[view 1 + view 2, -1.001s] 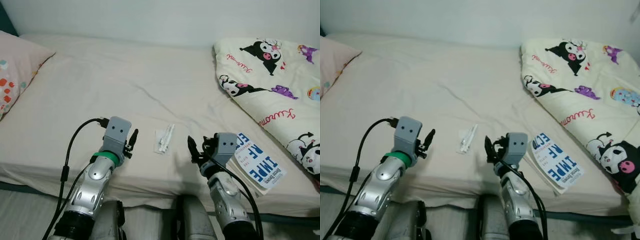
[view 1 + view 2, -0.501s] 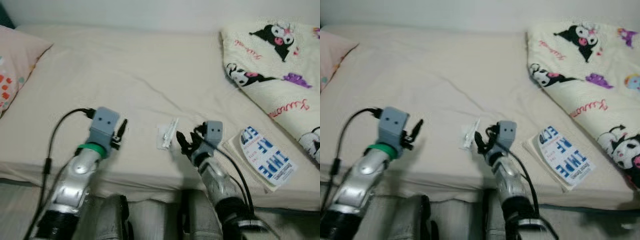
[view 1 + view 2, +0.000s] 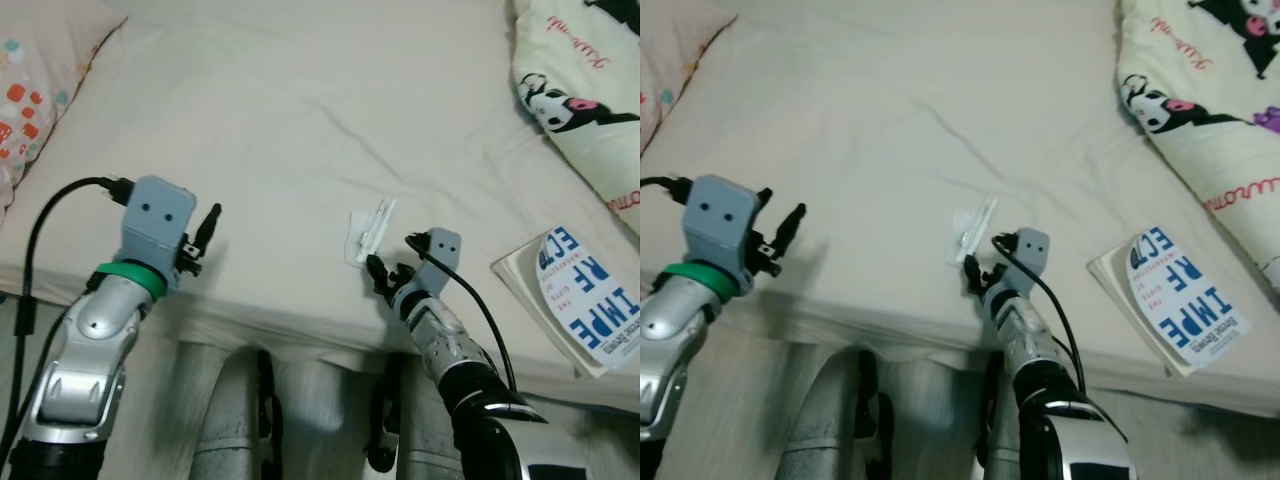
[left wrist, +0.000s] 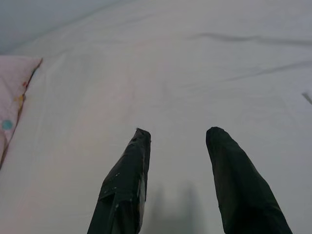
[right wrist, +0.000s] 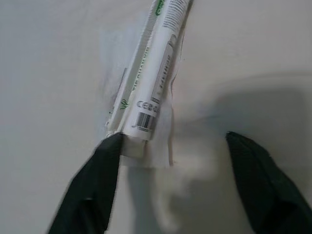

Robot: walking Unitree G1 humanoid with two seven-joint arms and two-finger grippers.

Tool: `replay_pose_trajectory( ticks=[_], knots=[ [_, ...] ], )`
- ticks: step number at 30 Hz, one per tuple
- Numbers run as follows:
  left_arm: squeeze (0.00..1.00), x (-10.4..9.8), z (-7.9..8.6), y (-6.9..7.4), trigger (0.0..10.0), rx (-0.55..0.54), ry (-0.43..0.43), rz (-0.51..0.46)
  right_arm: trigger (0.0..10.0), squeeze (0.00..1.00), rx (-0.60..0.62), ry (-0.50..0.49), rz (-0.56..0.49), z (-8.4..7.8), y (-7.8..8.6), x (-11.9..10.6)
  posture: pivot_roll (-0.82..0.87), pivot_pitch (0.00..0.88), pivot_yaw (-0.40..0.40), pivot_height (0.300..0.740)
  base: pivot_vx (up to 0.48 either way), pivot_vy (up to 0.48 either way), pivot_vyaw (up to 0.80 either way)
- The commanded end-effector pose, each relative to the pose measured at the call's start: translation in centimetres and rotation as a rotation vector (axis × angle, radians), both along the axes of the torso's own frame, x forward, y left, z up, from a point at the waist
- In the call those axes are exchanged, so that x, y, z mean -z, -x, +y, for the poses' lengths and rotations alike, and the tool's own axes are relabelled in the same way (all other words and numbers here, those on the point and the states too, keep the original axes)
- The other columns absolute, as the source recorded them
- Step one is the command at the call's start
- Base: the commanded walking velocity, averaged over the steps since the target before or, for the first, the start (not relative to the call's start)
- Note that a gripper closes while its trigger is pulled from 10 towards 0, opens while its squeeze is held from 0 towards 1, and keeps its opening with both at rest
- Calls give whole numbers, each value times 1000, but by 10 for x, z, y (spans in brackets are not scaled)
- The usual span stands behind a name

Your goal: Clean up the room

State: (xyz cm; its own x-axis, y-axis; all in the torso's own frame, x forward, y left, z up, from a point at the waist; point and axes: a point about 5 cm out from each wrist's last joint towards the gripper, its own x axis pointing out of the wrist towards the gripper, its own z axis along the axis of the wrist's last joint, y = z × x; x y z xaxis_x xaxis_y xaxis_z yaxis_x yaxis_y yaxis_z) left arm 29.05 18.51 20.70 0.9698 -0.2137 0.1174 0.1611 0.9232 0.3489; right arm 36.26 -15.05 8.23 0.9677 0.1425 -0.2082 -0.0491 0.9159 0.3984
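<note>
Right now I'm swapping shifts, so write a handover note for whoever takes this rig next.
Right hand: open, down at the near end of the white tube in its wrapper on the bed; one finger is at the wrapper's edge, nothing gripped.
Left hand: open, holding nothing, hovering over the sheet near the bed's front edge.
Book: lying flat near the bed's front edge, to the right.
Done: nothing picked up yet.
Left: close on the tube and lift it, then deal with the book.

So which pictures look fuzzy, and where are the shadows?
Right wrist view: the right hand has blurry fingers, the white tube is sharp, and a grey shadow lies on the sheet. Left wrist view: a faint shadow lies under the left hand. Eye views: a bit soft.
</note>
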Motion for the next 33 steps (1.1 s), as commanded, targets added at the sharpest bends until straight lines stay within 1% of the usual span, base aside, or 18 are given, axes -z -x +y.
replay_pose_trajectory(
  ticks=[1,3,4,6,9,11,13,14,15,16,18,19,20,23,30,31,32,33],
  knots=[
    [0,-1,5,5,10000,-15,1,20,10000,1000,23,-44,20,-4,4,7,240,405,157,611,0,0,0],
    [0,-1,5,5,10000,-15,1,20,10000,1000,23,-44,20,-4,4,7,240,405,157,611,0,0,0],
    [0,-15,6,9,10000,-13,11,9,10000,0,54,-148,-16,-9,0,0,264,436,173,611,0,0,0],
    [0,-24,2,13,10000,12,21,4,10000,0,59,-220,-47,-10,-4,-6,274,443,178,611,0,0,0],
    [0,-26,0,15,10000,28,23,8,10000,0,56,-235,-55,-10,-5,-8,277,445,179,611,0,0,0],
    [0,-22,-16,28,10000,186,24,88,10000,0,29,-260,-63,-7,-8,-13,295,456,187,611,0,0,0],
    [0,-19,-22,35,10000,252,24,126,10000,0,16,-264,-65,-6,-9,-15,295,456,187,611,0,0,0],
    [0,-19,-22,35,10000,252,24,126,10000,0,16,-264,-65,-6,-9,-15,295,456,187,611,0,0,0],
    [0,-11,-31,48,10000,358,26,206,10000,0,-11,-270,-66,-2,-11,-18,307,464,188,611,0,0,0],
    [0,-11,-31,48,10000,358,26,206,10000,0,-11,-270,-66,-2,-11,-18,307,464,188,611,0,0,0],
    [0,14,-45,72,10000,475,60,395,10000,0,-81,-268,-59,8,-14,-22,321,473,184,611,0,0,0],
    [0,14,-45,72,10000,475,60,395,10000,0,-81,-268,-59,8,-14,-22,321,473,184,611,0,0,0],
    [0,24,-49,80,10000,489,74,455,10000,0,-107,-264,-56,13,-15,-24,324,475,181,611,0,0,0],
    [0,40,-56,86,10000,455,91,509,10000,0,-152,-264,-56,19,-16,-26,330,481,175,611,0,0,0],
    [0,45,-63,89,10000,435,93,535,10000,0,-192,-309,-49,24,-18,-31,338,495,166,611,0,0,0],
    [0,44,-63,89,10000,428,97,534,8000,0,-180,-282,-22,24,-18,-30,340,500,165,611,0,0,0],
    [0,44,-63,89,10000,428,97,534,8000,0,-180,-282,-22,24,-18,-30,340,500,165,611,0,0,0],
    [0,41,-61,90,10000,413,105,538,1725,0,-157,-221,31,23,-18,-25,339,506,166,611,0,0,0]
  ],
)
